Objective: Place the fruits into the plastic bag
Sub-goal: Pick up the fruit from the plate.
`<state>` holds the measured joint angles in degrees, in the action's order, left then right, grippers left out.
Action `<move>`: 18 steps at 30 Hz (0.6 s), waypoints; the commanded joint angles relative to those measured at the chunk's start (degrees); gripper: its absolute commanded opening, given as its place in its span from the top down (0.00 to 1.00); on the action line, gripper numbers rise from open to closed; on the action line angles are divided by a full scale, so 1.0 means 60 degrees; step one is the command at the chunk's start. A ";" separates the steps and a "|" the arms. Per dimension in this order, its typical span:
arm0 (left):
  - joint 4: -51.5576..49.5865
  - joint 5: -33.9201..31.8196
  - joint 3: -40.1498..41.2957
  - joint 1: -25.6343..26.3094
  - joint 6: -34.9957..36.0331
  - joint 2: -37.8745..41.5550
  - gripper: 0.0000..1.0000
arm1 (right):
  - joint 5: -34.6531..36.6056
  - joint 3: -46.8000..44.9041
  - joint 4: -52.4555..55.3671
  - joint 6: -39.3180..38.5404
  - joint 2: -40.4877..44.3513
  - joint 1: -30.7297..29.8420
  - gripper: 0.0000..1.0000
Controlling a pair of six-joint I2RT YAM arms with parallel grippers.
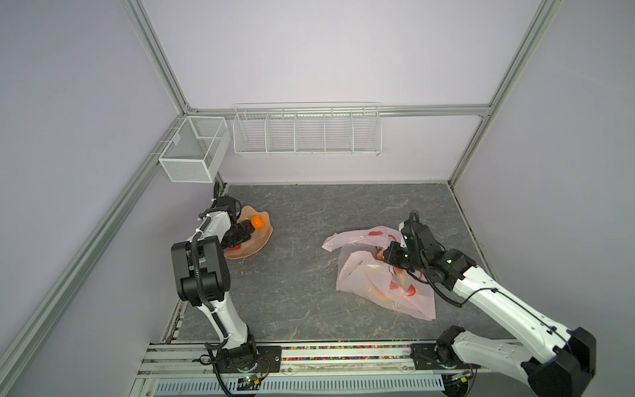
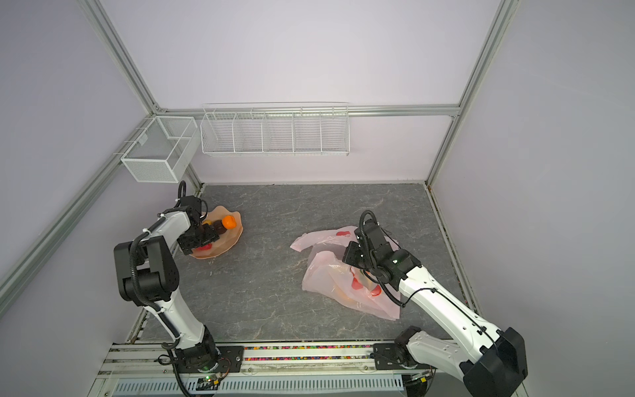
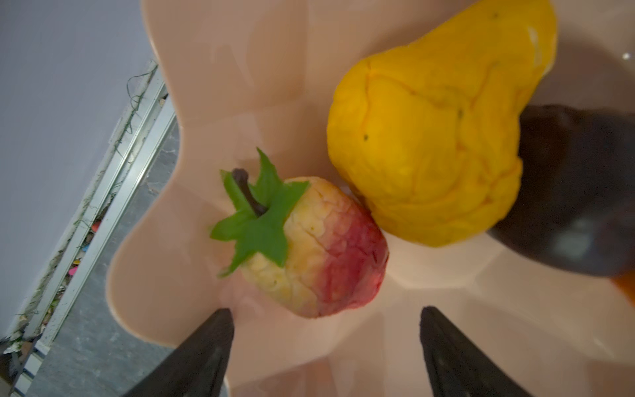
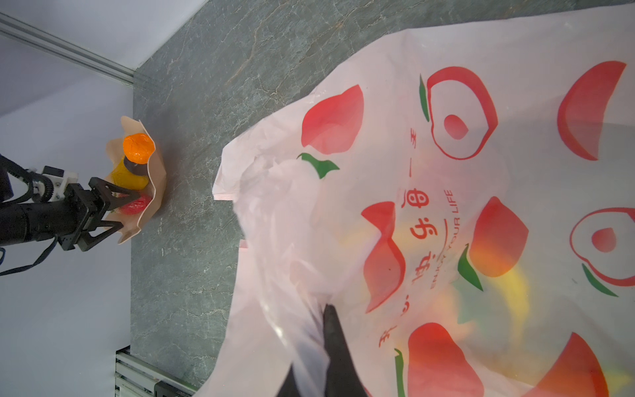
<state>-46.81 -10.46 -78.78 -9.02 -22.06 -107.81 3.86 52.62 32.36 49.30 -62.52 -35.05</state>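
A peach wavy-edged dish (image 1: 263, 239) at the left holds the fruits: an orange (image 1: 257, 222), a dark brown piece (image 3: 577, 192), a yellow pear (image 3: 429, 144) and a red-and-cream strawberry (image 3: 319, 247) with a green leaf cap. My left gripper (image 3: 326, 311) hangs open over the dish, and the strawberry's end lies just at its fingertips (image 3: 220, 330) without touching them. At the right lies the pink plastic bag (image 1: 357, 268), crumpled. My right gripper (image 4: 324, 309) is shut on a fold of its film. A curved yellow fruit (image 4: 515, 285) shows through the bag.
A white wire rack (image 1: 307, 132) hangs on the back wall and a white mesh basket (image 1: 194, 151) on the left frame. The grey marble tabletop (image 1: 302, 275) lies between dish and bag. The arms' base rail (image 1: 343, 357) runs along the front edge.
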 commanded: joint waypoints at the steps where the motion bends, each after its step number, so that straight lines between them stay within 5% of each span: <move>1: 0.0164 0.0073 -0.0488 -0.0150 0.0103 -0.0293 0.16 | 0.0207 0.0172 0.0121 0.0064 -0.0020 0.0040 0.94; 18: 0.0275 0.0277 -0.1019 -0.0260 0.0085 -0.1130 0.26 | 0.0184 0.0209 0.0085 0.0016 -0.0171 0.0040 0.94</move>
<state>-44.88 -9.30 -83.05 -10.13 -21.98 -113.60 4.27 52.71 32.36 49.30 -63.20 -35.05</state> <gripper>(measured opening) 0.747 0.063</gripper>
